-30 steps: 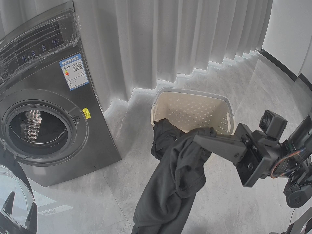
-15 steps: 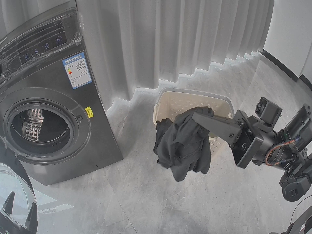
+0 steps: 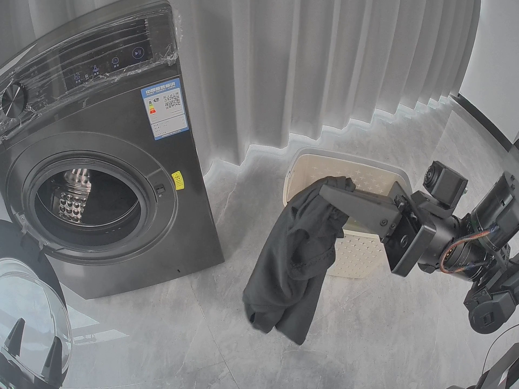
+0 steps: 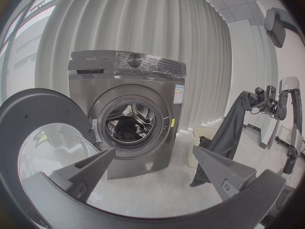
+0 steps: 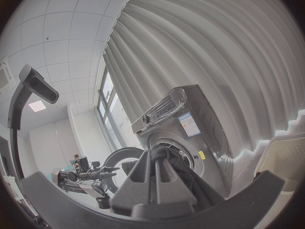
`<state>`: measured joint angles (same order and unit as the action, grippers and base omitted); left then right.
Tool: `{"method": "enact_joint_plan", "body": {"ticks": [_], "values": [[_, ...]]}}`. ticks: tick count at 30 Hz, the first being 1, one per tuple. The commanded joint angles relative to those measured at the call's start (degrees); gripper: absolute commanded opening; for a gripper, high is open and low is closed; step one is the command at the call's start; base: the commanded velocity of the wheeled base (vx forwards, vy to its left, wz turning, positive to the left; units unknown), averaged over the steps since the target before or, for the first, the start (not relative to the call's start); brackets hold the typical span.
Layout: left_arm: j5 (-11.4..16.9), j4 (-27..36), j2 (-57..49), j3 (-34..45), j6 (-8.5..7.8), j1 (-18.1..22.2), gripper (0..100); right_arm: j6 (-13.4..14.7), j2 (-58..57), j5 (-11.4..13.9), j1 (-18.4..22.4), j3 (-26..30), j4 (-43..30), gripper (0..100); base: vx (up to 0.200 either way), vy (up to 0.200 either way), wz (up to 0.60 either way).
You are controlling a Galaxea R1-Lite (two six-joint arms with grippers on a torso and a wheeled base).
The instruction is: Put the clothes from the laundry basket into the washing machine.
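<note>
My right gripper (image 3: 338,190) is shut on a dark grey garment (image 3: 292,260), which hangs from it above the floor in front of the cream laundry basket (image 3: 378,164). In the right wrist view the fingers (image 5: 153,163) pinch the cloth (image 5: 181,169). The grey washing machine (image 3: 108,190) stands to the left with its round door (image 4: 35,137) swung open. Dark clothes (image 4: 127,133) lie in the drum. My left gripper (image 4: 152,158) is open and holds nothing, low beside the open door (image 3: 32,287).
White curtains (image 3: 303,49) hang behind the machine and basket. Grey tiled floor (image 3: 178,330) lies open between machine and basket. A white wall with dark skirting (image 3: 486,114) runs along the right.
The head camera has turned, so machine and basket sit further right in the picture. My right gripper has moved the garment; its bunched lower end has dropped and hangs long.
</note>
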<state>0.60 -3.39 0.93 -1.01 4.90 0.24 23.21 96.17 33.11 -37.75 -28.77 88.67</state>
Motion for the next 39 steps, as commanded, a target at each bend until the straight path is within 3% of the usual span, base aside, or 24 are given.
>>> {"method": "enact_joint_plan", "body": {"ticks": [1,8,17,26,39], "values": [[0.0,0.0,-0.8,0.9,0.02,0.0,100,0.0,0.2,0.0,0.2,-0.4,0.0,0,0.000,0.000,0.60],[0.0,0.0,-0.8,0.9,0.02,0.0,100,0.0,0.0,0.0,0.1,-1.0,0.0,0,0.000,0.000,0.60],[0.0,0.0,-0.8,0.9,-0.15,0.0,100,0.0,0.2,-0.1,0.1,-0.6,0.0,0,0.000,0.000,0.00],[0.0,0.0,-0.8,0.9,-0.42,0.0,100,-0.1,0.2,0.0,-0.2,-0.7,0.1,0,0.000,0.000,0.60],[-0.1,0.0,-0.8,0.9,-0.51,0.0,100,-0.1,0.2,0.1,-0.7,-0.4,0.1,0,0.000,0.000,0.00]]}}
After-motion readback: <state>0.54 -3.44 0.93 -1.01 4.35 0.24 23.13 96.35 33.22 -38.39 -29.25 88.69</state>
